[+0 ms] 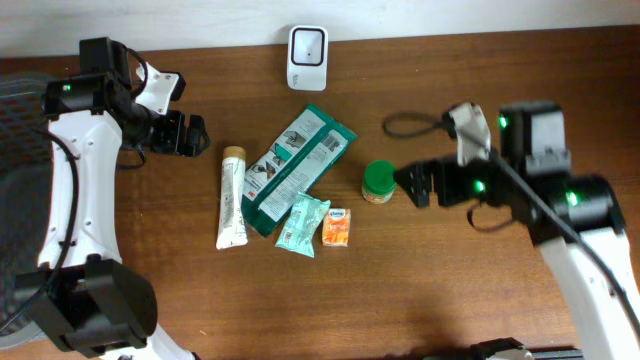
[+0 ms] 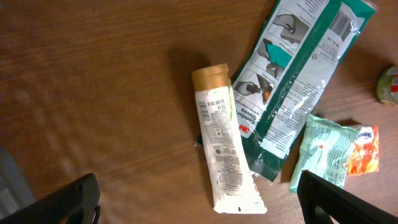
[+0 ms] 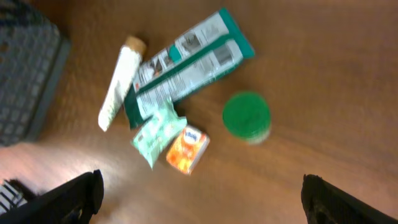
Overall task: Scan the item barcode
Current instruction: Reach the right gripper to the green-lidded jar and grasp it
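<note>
Overhead looks straight down at table (image 1: 400, 280), wrist views closer, all sharing white tube (image 1: 232, 198)

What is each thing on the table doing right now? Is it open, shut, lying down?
Tube: lying flat, cap on.
Green package: lying flat.
Jar: upright, green lid on.
Mint packet: lying flat.
Orange packet: lying flat.
Left tool: open, empty.
Right tool: open, empty.

left arm (image 1: 90, 200): white links, black joints | right arm (image 1: 600, 290): same, green light, black cable (image 1: 387, 126) | left gripper (image 1: 200, 135), right gripper (image 1: 408, 185): black
</note>
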Robot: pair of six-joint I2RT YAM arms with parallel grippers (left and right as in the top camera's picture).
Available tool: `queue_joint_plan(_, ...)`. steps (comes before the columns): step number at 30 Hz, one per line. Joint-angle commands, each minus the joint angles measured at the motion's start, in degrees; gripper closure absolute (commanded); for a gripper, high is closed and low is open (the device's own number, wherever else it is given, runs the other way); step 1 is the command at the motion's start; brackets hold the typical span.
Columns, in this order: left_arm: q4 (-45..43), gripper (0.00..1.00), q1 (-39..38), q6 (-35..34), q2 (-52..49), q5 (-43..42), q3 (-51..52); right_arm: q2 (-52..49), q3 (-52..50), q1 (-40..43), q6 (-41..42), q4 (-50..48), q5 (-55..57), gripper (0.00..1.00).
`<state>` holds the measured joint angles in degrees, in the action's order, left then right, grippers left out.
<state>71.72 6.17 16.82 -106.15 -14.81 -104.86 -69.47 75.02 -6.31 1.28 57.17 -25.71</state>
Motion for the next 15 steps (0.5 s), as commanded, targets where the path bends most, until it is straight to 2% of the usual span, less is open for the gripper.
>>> queue_joint_plan(1,-0.04,0.01,0.11,0.85,1.27,-0.85,-0.72,-7.87,5.68,0.33,-0.17,0.90,-2.16,0.02)
queue_joint_plan(2,-0.07,0.01,0.11,0.83,1.27,-0.85,-0.72,-9.68,5.66,0.35,-0.13,-1.73,-2.19,0.02)
queue_joint_plan(6,-0.04,0.01,0.11,0.85,1.27,-0.85,-0.72,-14.80,5.66,-0.09,0.02,-1.73,-4.28,0.02)
queue_joint_plan(9,-0.04,0.01,0.11,0.83,1.27,-0.85,-0.72,-19.85,5.66,-4.35,8.02,-2.49,4.02,0.02)
queue_joint_plan(12,-0.04,0.01,0.11,0.83,1.27,-0.85,-0.72,-23.78,5.66,-11.50,14.29,-6.49,18.86,0.04)
queue_joint_plan(15,-0.04,0.01,0.11,0.83,1.27,-0.85,-0.72,-29.90,5.66,-12.98,18.45,-9.46,21.53,0.06)
